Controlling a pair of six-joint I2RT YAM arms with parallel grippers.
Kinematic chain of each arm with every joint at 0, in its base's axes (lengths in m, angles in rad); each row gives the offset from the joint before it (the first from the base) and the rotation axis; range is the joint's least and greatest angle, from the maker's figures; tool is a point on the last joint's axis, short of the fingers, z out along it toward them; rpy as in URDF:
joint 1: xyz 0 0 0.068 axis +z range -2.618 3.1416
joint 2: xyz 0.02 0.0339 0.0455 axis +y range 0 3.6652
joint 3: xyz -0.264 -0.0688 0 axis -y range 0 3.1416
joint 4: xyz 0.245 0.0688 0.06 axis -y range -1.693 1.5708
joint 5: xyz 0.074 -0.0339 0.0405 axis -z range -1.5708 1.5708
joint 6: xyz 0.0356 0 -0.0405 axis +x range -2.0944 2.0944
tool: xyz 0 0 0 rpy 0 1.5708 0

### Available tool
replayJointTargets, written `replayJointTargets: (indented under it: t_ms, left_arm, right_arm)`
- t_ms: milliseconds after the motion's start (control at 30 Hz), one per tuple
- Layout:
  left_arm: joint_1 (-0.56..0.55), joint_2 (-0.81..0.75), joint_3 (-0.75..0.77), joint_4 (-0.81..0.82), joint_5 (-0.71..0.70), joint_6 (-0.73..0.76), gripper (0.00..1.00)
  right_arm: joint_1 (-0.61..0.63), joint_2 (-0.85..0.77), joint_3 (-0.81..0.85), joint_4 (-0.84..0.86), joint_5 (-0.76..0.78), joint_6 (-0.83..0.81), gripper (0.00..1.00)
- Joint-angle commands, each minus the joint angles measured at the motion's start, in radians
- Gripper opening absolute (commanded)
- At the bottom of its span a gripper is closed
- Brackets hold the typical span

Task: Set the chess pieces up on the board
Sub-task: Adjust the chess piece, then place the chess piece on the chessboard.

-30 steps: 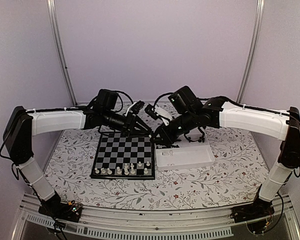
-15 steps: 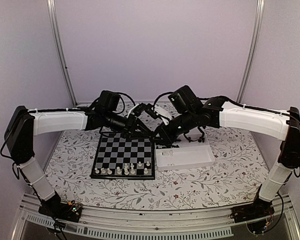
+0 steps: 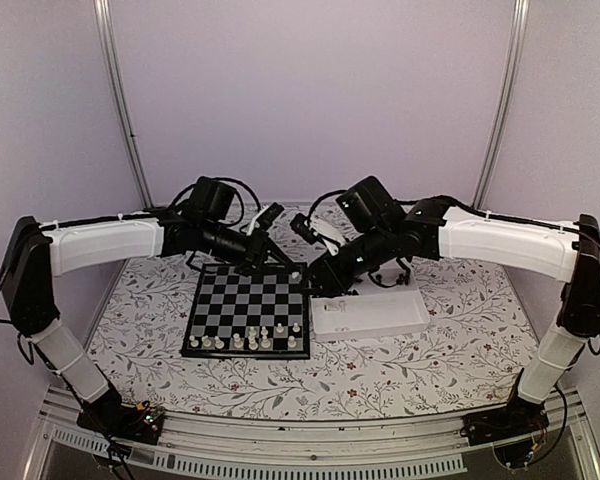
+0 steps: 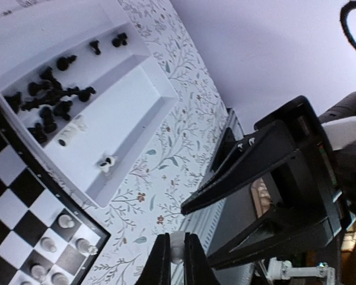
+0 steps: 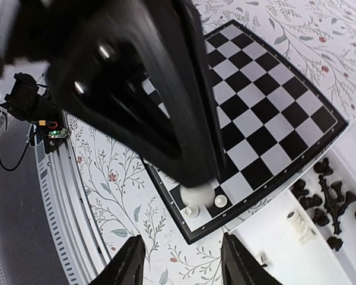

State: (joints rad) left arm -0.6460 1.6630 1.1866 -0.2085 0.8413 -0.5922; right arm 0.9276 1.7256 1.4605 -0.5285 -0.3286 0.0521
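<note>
Aloft, white piece [image 4: 177, 249] in left gripper [image 4: 177, 238]

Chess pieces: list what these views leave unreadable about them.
Top view: white pieces on the board, too small to identify.
Left wrist: held piece in the left gripper, mostly covered by fingers.
Right wrist: a blurred black shape hides part of the board.

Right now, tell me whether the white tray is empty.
No, a heap of black pieces and a few white pieces lie inside the tray.
</note>
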Motion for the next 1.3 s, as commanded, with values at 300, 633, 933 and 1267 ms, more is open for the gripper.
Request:
replayJointTargets:
  t_ms: [300, 633, 933, 1267]
  left_arm:
    - [-0.021, -0.407, -0.227, -0.450, -0.793, 0.175, 0.00]
    - [-0.023, -0.360, -0.328, -0.353, -0.751, 0.168, 0.01]
    - [-0.033, -0.222, -0.288, -0.306, -0.714, 0.200, 0.02]
    - [-0.056, -0.148, -0.282, -0.275, -0.695, 0.213, 0.04]
  right_arm:
    - [-0.028, -0.113, -0.025, -0.256, 0.811, 0.261, 0.99]
    - [-0.105, -0.029, -0.095, -0.158, 0.368, 0.261, 0.90]
    - [-0.105, 0.019, -0.073, -0.211, 0.356, 0.228, 0.86]
    - [-0.104, 0.003, -0.104, -0.202, 0.339, 0.255, 0.84]
